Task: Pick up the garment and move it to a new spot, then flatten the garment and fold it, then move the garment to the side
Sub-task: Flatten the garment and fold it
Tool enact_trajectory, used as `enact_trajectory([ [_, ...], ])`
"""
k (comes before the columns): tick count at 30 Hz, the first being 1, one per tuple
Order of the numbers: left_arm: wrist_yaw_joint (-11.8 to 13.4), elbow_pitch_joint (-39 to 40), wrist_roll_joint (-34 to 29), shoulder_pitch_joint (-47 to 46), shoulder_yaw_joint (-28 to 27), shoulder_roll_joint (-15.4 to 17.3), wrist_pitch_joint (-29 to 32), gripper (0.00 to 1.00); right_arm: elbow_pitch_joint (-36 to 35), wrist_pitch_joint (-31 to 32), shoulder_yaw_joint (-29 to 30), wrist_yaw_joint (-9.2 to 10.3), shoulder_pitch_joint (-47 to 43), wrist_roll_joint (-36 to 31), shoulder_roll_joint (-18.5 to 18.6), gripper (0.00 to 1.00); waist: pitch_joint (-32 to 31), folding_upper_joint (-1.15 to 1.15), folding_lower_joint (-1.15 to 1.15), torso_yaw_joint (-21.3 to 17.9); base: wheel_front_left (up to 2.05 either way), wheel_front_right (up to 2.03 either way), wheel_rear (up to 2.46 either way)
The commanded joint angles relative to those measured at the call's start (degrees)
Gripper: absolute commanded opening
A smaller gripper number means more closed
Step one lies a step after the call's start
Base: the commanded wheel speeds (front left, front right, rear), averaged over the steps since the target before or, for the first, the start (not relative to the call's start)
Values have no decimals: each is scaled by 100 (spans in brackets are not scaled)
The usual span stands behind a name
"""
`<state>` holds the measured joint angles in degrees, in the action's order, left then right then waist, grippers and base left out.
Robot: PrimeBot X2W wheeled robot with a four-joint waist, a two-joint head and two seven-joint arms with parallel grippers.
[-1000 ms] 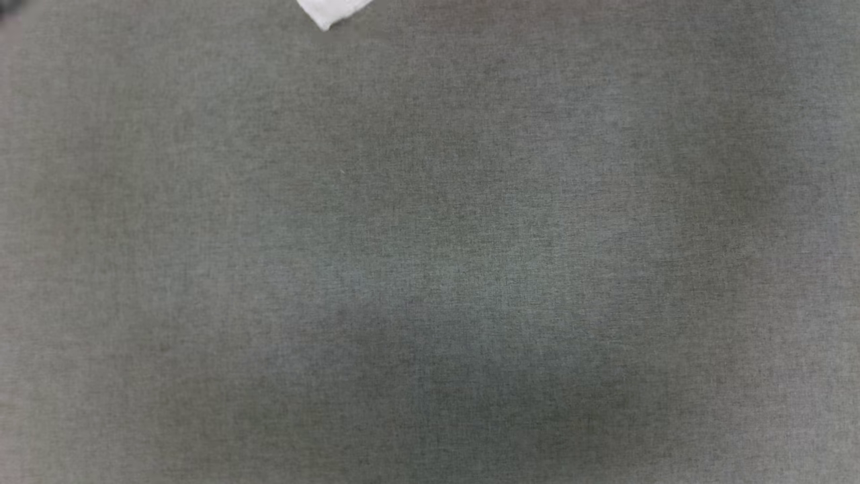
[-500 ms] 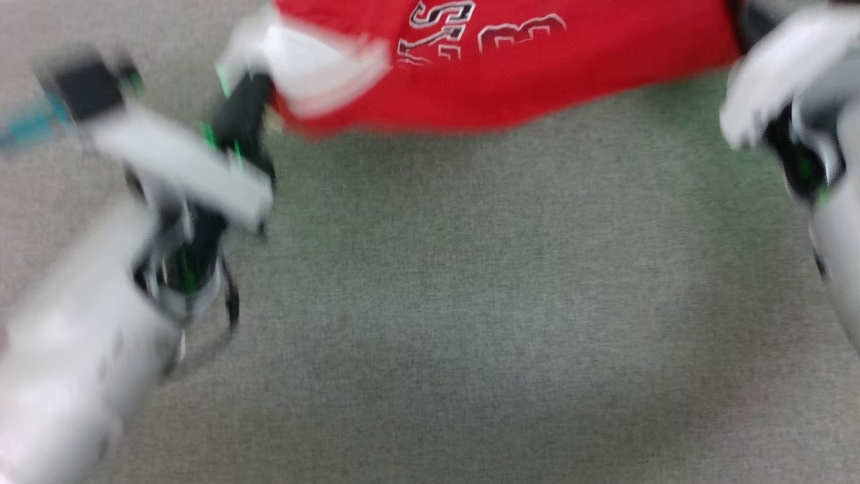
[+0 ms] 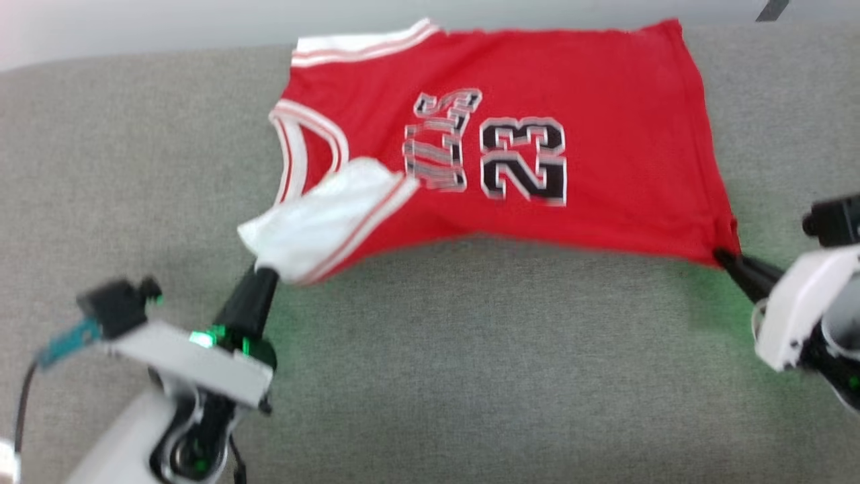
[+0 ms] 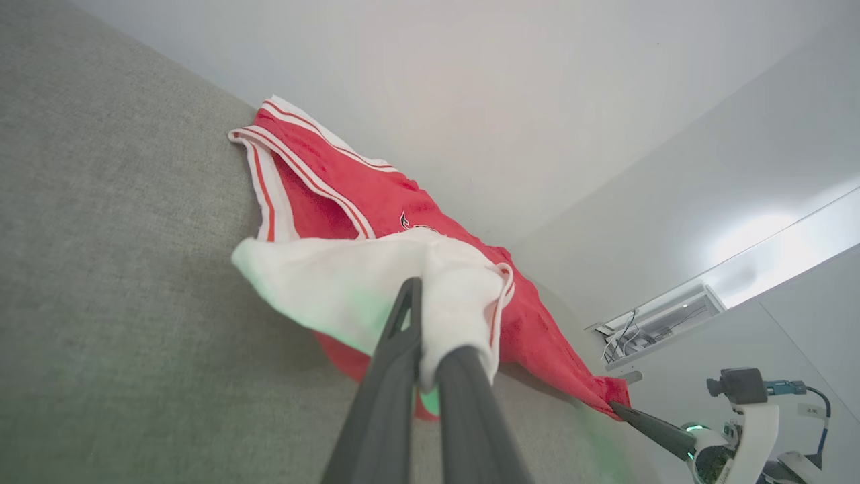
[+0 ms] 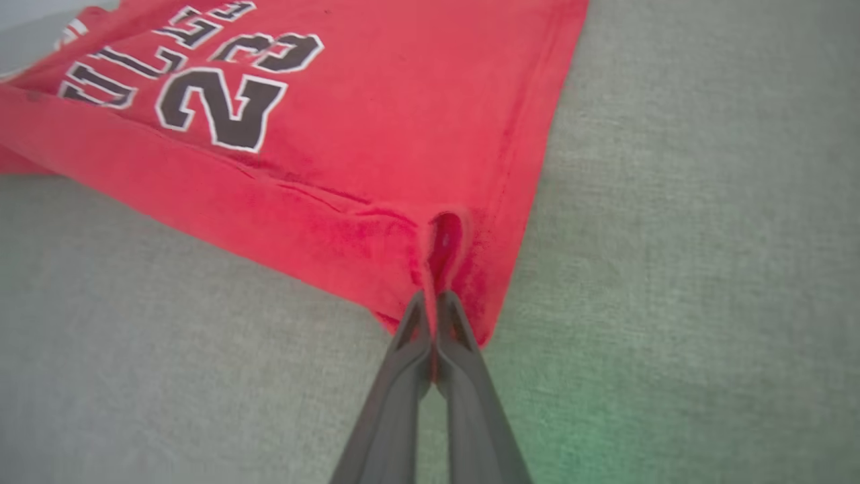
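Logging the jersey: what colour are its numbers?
Black, outlined white, on the jersey; best in right wrist view.

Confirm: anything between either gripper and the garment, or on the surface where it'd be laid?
Nothing visible. The left gripper is shut on a white corner of the garment, the right gripper on a red hem corner. No obstacle shows on the gray surface around it.

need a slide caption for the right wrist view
Right pincer shut on a corner of the red number 23 garment, over the grey fabric surface.
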<state>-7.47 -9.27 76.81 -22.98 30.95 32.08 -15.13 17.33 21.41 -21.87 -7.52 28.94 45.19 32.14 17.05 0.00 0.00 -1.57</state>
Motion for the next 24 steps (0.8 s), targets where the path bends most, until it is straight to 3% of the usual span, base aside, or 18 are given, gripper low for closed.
enact_trajectory([
  [1,2,50,-86,147,-73,-33,5,0,-68,34,79,5,-143,2,40,0,-67,0,0,-25,0,0,0],
  [10,2,879,-485,1628,-575,-365,4,0,-1474,672,1089,6,-1646,-386,150,0,-32,0,0,-8,0,0,0],
  [19,1,1878,-669,2564,-472,81,4,0,-2694,1399,2045,5,-2739,-640,-163,0,165,0,0,6,0,0,0],
  [24,1,2160,-753,2510,-574,215,5,0,-3087,1545,2377,5,-2851,-785,-445,0,211,0,0,0,0,0,0],
])
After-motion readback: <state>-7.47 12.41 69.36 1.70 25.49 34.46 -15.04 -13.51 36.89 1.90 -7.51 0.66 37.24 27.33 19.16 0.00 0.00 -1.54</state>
